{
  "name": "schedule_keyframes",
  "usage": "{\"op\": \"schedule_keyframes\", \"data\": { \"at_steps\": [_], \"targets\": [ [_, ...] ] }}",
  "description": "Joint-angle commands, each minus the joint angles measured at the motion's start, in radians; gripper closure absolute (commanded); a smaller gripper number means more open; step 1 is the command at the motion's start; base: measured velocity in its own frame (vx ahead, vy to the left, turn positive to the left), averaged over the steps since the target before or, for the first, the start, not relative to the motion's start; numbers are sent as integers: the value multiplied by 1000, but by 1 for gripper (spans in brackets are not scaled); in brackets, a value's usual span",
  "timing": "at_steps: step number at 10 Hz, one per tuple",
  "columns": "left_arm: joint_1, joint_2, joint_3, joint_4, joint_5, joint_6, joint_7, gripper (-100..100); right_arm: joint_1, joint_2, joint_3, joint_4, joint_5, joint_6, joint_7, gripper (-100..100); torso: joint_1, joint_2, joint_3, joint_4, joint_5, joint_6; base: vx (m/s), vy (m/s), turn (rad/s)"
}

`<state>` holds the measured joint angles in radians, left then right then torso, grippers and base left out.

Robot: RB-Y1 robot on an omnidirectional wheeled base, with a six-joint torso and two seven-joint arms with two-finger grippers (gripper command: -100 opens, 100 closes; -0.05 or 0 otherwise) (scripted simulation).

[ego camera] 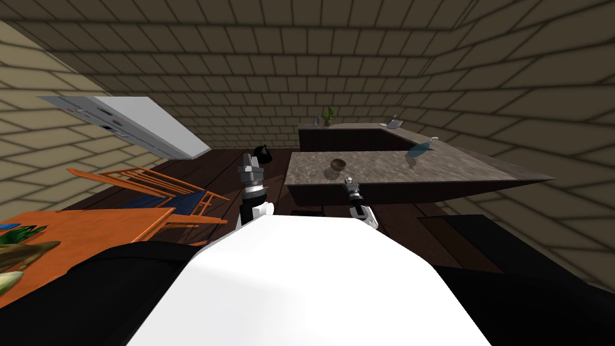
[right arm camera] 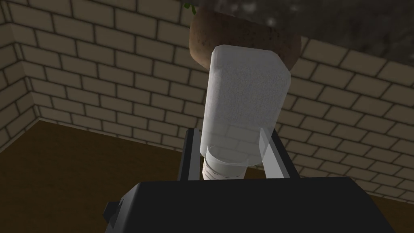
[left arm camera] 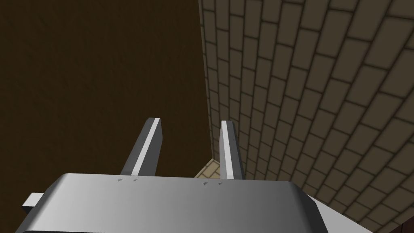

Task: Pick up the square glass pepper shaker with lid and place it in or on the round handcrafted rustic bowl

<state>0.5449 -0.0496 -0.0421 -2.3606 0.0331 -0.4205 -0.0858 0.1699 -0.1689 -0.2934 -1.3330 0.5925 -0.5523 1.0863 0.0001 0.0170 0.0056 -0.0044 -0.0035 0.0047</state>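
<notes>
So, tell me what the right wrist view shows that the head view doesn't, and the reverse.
Right wrist view: fingers pressing the sides of the pale translucent shaker, lid end nearest their base. Head view: the left gripper, an orange table, a blue bottle. Shared: the right gripper, the brown bowl, the stone counter.

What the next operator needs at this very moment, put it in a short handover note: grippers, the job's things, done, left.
Right gripper: shut on the pepper shaker, fingers pressing its sides, lid end toward the gripper body.
Left gripper: open, nothing between the fingers, off to the left of the counter.
Bowl: brown, on the stone-look counter near its front edge, just beyond the shaker's far end.
Done: shaker picked up.
Left: carry it over the bowl, lower it in, release.
</notes>
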Motion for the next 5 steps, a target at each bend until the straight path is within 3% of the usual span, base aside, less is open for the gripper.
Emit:
{"op": "schedule_keyframes", "data": {
  "at_steps": [1,2,5],
  "targets": [
    [0,0,0,0,0,0,0,0,-16,-20,-11,-13,-9,38,-18,100,0,0,0,0,0,0,-243,14,-33],
    [0,0,0,0,0,0,0,0,-16,-20,-11,-13,-9,38,-18,100,-1,-1,0,0,0,0,-118,12,-16],
    [0,0,0,0,0,0,0,0,-60,-62,-34,-6,-28,96,-49,100,-1,-8,-4,-1,-1,0,-137,28,-16]
  ]
}}
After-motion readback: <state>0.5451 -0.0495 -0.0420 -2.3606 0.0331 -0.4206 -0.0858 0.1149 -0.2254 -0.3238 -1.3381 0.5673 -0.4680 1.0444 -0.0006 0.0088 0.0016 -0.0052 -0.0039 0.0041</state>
